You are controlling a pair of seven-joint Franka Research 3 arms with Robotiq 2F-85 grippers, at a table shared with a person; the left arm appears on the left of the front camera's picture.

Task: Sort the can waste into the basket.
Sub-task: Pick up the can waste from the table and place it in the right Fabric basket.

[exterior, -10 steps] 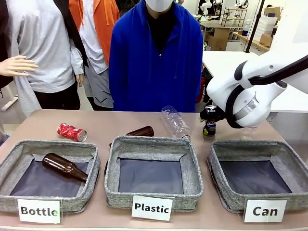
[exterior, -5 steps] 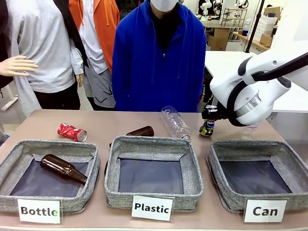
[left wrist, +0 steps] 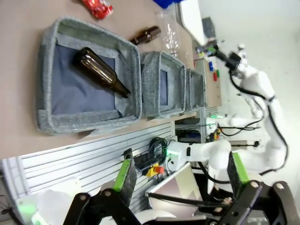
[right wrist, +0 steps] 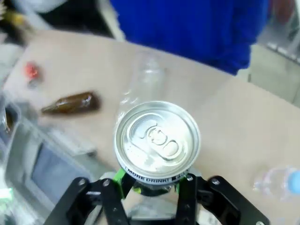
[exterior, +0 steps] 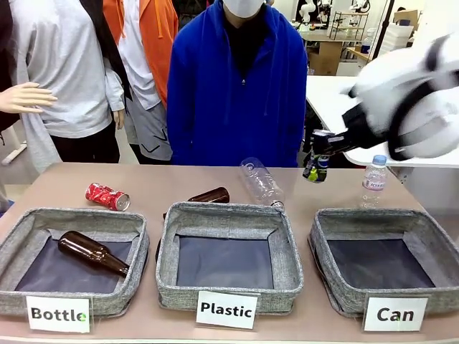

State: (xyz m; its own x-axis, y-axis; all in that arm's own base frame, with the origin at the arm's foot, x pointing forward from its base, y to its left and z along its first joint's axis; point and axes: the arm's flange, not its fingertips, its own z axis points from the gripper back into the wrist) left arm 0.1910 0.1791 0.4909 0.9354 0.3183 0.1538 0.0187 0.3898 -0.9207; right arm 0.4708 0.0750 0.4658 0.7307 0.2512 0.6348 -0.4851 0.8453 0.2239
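Note:
A black can (exterior: 314,169) hangs tilted above the far right of the table, and my right gripper (exterior: 320,153) is shut on it. The right wrist view looks down on this can's silver top (right wrist: 157,139) between the green-padded fingers (right wrist: 120,176). A red can (exterior: 107,196) lies on its side at the far left, behind the "Bottle" basket. The grey "Can" basket (exterior: 373,217) stands at the front right, in front of and below the held can, with nothing in it. My left gripper (left wrist: 180,178) is open and holds nothing, off the table's left end.
The "Bottle" basket (exterior: 43,218) holds a brown bottle (exterior: 92,252). The "Plastic" basket (exterior: 228,213) stands in the middle. Behind it lie a second brown bottle (exterior: 210,195) and a clear plastic bottle (exterior: 262,182). A small water bottle (exterior: 374,182) stands far right. A person in blue stands opposite.
My right gripper closed on the black can, which stood on the table, and lifted it up. The right arm swung up and to the right. The left arm has not moved.

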